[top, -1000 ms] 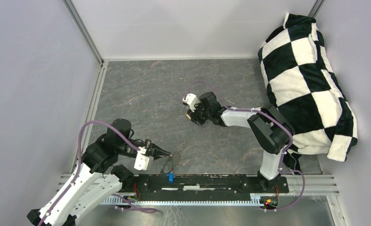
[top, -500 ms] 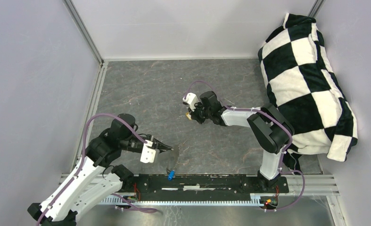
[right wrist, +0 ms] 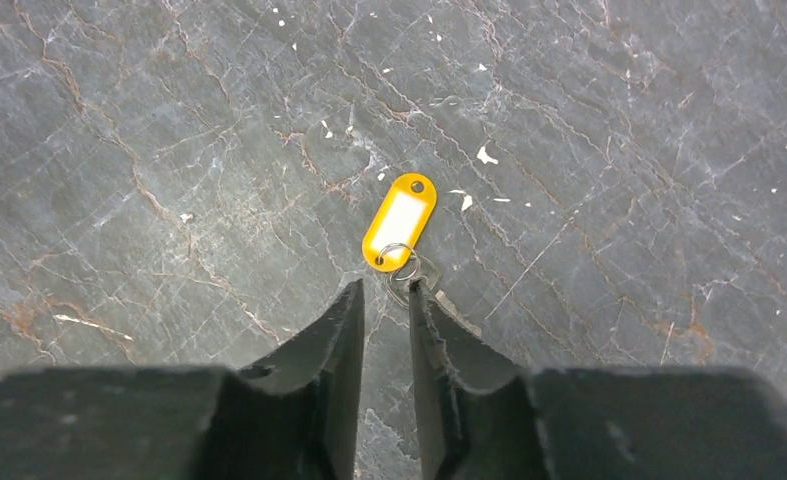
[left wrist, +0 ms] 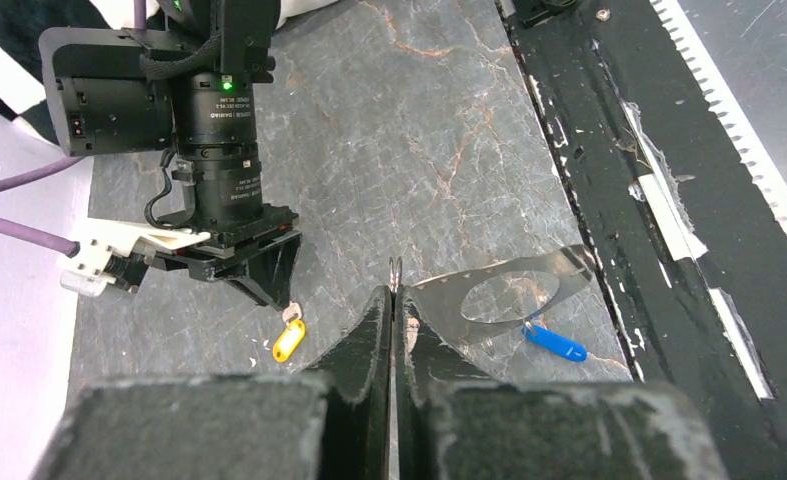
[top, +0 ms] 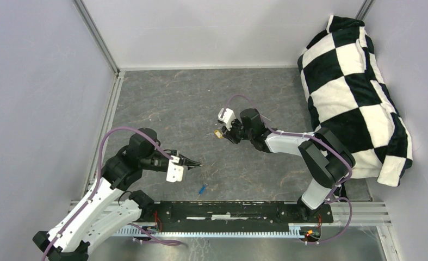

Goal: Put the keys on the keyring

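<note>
1. right wrist view: the right pincer [right wrist: 384, 297] is slightly spread. a narrow gap shows between its tips with nothing in it, low over the bench [right wrist: 119, 150].
2. just past those tips lies the yellow-headed key [right wrist: 400, 222]. its small metal end is at the tip of the finger on the view's right, touching or a hair apart, i cannot tell which. its head points away from the pincer.
3. the key's long axis runs nearly in line with the pincer's reach, leaning a little right, so the gap sits just left of the metal end and not astride it.
4. this key lies about midway between the bench's far and near edges, and the right arm is much the nearer.
5. the left pincer [left wrist: 394, 300] is pressed together and seems to pinch one end of the keyring [left wrist: 559, 275], a thin grey band curving off to its right, well apart from the yellow-headed key.
6. the blue key [left wrist: 554, 343] sits at the band's lower edge, toward the bench's near edge. whether it is threaded on i cannot tell.
7. likely need: a small shift right, then closing across the metal end.
</note>
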You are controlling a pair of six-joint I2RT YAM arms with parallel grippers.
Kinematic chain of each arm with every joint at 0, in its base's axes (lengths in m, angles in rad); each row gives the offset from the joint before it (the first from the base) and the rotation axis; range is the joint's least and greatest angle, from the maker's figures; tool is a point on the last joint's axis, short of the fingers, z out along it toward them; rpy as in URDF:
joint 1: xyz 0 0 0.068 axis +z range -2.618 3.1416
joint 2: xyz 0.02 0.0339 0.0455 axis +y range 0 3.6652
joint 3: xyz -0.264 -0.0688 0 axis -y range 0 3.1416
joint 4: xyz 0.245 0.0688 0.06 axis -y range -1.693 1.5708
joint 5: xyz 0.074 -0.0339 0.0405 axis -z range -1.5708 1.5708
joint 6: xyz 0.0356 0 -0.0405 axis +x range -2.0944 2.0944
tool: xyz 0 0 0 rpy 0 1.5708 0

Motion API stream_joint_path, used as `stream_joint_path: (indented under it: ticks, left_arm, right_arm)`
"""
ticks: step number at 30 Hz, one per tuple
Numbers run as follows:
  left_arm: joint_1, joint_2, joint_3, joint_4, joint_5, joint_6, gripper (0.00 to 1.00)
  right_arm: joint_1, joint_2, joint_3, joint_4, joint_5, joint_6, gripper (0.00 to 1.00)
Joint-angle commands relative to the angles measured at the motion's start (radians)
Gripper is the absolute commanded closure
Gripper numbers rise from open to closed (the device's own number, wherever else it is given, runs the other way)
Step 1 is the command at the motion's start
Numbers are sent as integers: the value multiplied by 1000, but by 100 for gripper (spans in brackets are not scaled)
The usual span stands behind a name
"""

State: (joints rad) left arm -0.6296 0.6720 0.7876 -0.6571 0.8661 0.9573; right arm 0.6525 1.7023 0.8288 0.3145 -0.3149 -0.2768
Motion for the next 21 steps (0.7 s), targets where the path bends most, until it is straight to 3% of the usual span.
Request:
stream_joint_path:
  ticks: [1,8,21]
  left_arm:
    - [7,15,37,71,6,-48,98]
    - [13,33,27,82,24,-49,98]
    - [18,17,9,75,47,-58,98]
  right_arm:
    - [-7,2,2,39,-27,-40,65]
    - [-6,64,26,55,-51,-62,59]
    - [-9,133,84,54,-81,-94,66]
